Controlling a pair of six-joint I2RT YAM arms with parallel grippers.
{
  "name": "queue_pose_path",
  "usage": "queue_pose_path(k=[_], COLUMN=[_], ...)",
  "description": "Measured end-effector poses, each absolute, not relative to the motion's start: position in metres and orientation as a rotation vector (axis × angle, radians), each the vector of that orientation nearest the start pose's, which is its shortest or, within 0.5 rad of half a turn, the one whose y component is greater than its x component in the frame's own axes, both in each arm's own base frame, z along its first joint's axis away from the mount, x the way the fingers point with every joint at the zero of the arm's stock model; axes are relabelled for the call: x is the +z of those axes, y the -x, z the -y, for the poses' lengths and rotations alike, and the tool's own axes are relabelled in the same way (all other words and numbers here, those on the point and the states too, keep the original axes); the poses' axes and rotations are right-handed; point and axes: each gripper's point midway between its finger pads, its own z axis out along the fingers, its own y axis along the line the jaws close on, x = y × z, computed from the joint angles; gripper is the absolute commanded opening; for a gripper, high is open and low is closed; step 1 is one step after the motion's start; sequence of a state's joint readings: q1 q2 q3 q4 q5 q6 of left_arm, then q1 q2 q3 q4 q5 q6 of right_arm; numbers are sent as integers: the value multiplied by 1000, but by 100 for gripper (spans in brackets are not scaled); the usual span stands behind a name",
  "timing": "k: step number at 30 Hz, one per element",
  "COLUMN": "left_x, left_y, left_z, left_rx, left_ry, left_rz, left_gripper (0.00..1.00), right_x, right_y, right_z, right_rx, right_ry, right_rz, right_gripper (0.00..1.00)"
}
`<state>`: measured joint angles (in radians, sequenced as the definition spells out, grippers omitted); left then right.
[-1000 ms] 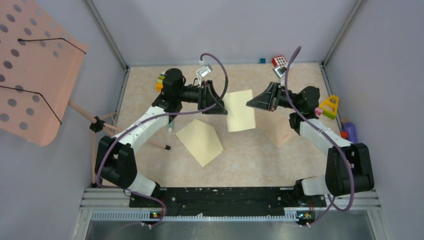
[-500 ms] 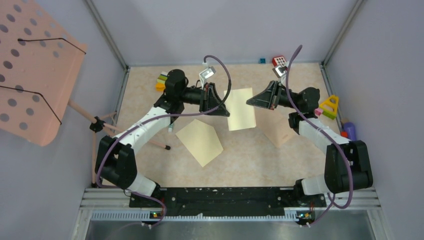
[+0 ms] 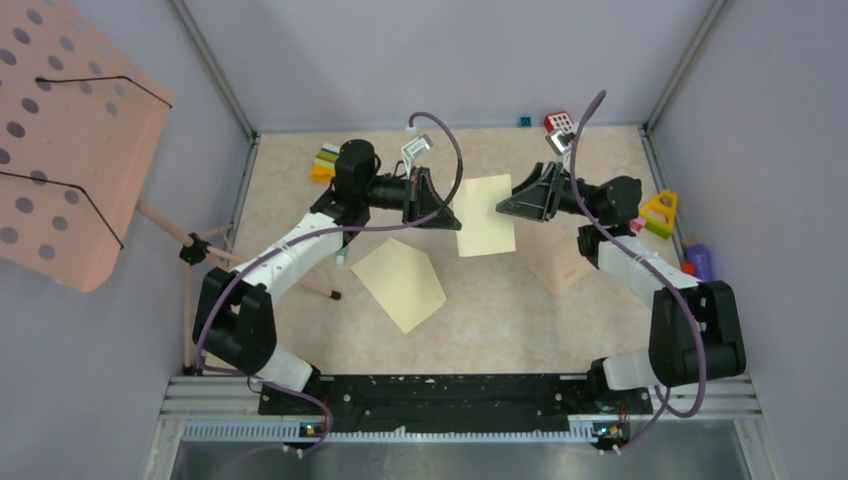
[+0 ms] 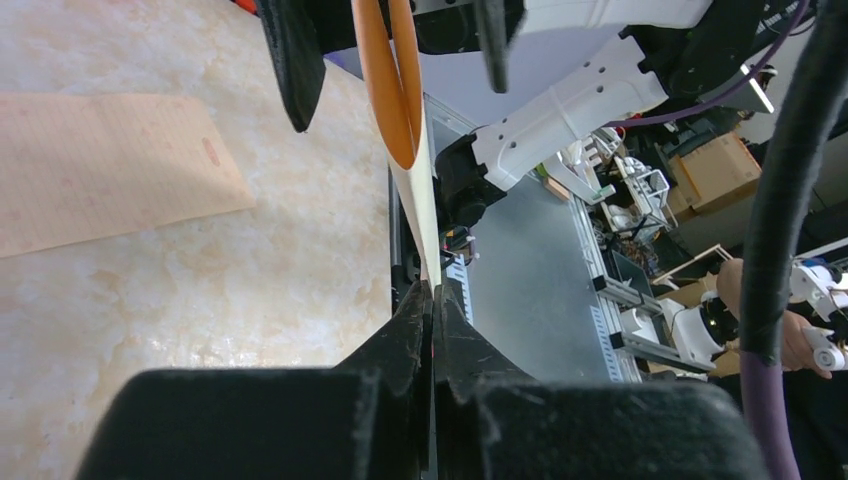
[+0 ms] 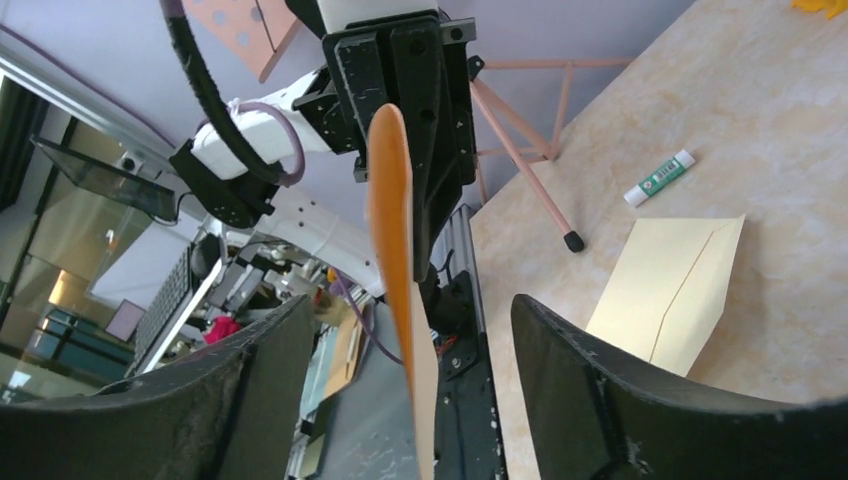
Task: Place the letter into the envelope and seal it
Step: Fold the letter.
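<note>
The left gripper point(image 3: 452, 206) is clamped on the letter point(image 3: 484, 215), which hangs edge-on in the air. The right gripper point(image 3: 503, 207) gapes, 1 finger on each side of the sheet (apparently touching nothing). The envelope point(image 3: 400, 283) lies flat below, set diagonally — nearer the left gripper.

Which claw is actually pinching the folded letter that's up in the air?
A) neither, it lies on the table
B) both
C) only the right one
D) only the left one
D: the left gripper is pressed shut on the edge of the letter, while the right gripper has its fingers wide apart on either side of it, with gaps showing.
</note>
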<state>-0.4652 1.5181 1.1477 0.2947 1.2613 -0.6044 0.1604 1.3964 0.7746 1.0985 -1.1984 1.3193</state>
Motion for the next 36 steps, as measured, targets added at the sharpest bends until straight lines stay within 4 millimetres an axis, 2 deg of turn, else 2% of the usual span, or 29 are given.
queue_pose_path(k=[6, 11, 16, 20, 25, 26, 31, 36], left_x=[296, 294, 289, 288, 286, 286, 286, 293], left_y=[-260, -273, -276, -276, -273, -273, -271, -275], left_z=[314, 312, 312, 312, 312, 312, 311, 310], left_rx=[-1716, -1668, -1654, -1657, -1666, -1671, -1682, -1680], left_ry=[-876, -812, -786, -788, -793, -794, -796, -784], left_rz=[-1738, -1753, -1771, -1772, -1777, -1778, -1780, -1776], left_gripper=[0, 3, 3, 3, 5, 8, 28, 30], right_x=[315, 314, 310, 305, 301, 300, 290, 278], right_y=[-266, -262, -260, -257, -258, -258, -262, -263], right_z=[-224, -224, -228, -234, -236, -236, -236, -236], right_rx=[1770, 1702, 1668, 1667, 1662, 1659, 1649, 1642], right_ry=[524, 609, 659, 685, 691, 691, 677, 665], right_rz=[-1603, -1544, -1522, -1527, -1536, -1539, -1576, -1629], right_gripper=[78, 70, 57, 40, 3, 0, 0, 0])
